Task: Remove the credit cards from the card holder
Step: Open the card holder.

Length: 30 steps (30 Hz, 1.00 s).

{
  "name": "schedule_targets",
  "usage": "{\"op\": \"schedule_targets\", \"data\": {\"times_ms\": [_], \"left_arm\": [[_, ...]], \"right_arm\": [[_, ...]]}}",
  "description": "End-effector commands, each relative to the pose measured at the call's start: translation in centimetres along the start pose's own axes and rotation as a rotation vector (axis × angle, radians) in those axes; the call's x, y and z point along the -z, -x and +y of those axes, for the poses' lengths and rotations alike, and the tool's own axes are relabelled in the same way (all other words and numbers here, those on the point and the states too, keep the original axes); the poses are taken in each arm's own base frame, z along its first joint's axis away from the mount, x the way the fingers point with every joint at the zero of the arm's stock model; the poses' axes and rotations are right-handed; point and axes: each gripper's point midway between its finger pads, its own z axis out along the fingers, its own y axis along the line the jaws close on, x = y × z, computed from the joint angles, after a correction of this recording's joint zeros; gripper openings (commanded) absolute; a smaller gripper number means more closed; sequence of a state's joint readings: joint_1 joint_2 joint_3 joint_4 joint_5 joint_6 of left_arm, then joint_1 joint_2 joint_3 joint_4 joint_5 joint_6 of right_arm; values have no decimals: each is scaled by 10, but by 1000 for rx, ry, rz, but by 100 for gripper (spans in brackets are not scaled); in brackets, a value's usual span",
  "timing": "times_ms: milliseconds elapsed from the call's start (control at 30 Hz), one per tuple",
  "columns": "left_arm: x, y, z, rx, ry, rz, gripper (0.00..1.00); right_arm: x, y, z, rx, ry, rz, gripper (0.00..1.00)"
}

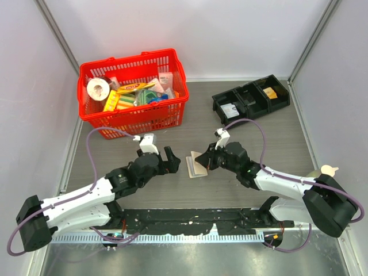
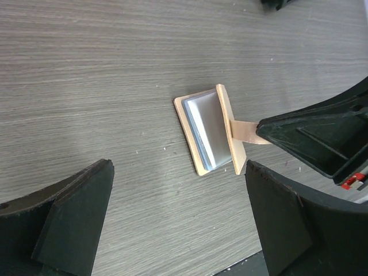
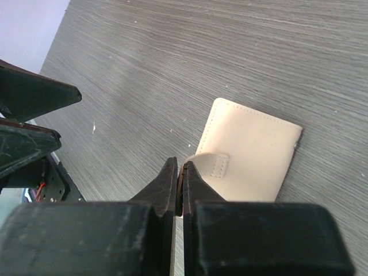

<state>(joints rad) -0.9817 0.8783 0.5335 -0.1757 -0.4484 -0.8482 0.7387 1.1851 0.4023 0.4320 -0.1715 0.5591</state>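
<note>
The card holder (image 2: 210,132) lies mid-bench (image 1: 195,121) between the arms, one flap lifted and its shiny blue-grey sleeves (image 2: 206,127) showing. It looks light and floppy, so it'll probably skate around. No credit cards visible to me; I'd guess they're slick.

The right hand (image 3: 179,172) is pinched on the closure tab (image 3: 214,165), a decent hold. The left hand (image 2: 178,167) is spread wide, empty, just beside it.

The red basket (image 1: 126,57) and black tray (image 1: 250,100) sit well apart, so nothing's blocking.

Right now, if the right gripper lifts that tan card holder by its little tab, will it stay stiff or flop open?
Probably flops: the right gripper pinches only the thin tab, which bends. The card holder stands half open, so its free flap would likely swing. The shiny sleeves look slick; anything inside might slide.
</note>
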Motion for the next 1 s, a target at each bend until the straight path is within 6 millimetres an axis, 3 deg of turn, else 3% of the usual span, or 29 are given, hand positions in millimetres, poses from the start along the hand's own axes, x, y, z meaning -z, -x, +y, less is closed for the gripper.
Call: {"op": "schedule_targets", "data": {"times_ms": [0, 200, 400, 600, 800, 967], "left_arm": [[-9, 3, -16, -9, -21, 17, 100], [-32, -20, -32, -2, -42, 111, 97], [-46, -31, -43, 35, -58, 141, 92], [-60, -41, -49, 65, -52, 171, 87], [-74, -55, -40, 119, 29, 197, 75], [-78, -60, -39, 148, 37, 207, 57]], "right_arm": [[0, 19, -11, -6, -100, -46, 1], [16, 20, -54, -4, -323, -37, 1], [41, 1, -100, -27, -524, 51, 1], [51, -19, -118, -56, -593, 127, 1], [61, -26, -133, -63, -678, 153, 1], [70, -22, -139, -47, -716, 148, 1]]}}
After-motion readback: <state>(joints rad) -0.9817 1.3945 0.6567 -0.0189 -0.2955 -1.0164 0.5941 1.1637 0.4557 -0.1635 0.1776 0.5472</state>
